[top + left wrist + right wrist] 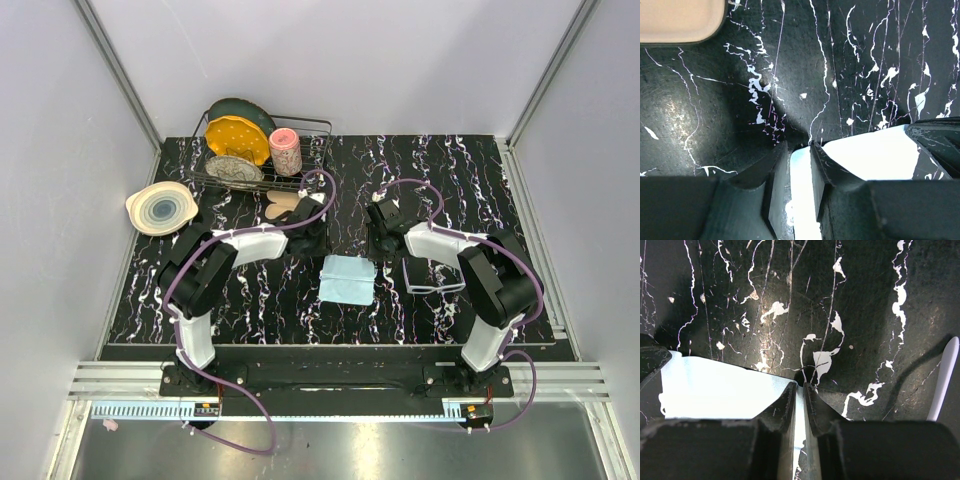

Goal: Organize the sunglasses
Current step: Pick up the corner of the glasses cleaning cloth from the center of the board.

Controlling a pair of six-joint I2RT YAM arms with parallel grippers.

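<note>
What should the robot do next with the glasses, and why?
Probably close both grippers on the cloth's corners before going to the sunglasses: they lie untouched just right of the cloth, and both grippers are already down at its edge.

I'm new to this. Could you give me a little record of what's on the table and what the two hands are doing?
cloth: light blue, centre of table
sunglasses: on the table, just right of the cloth
left hand: low at the cloth's edge, grip unclear
right hand: likewise
dish rack: far left, holds plates and a pink cup
</note>
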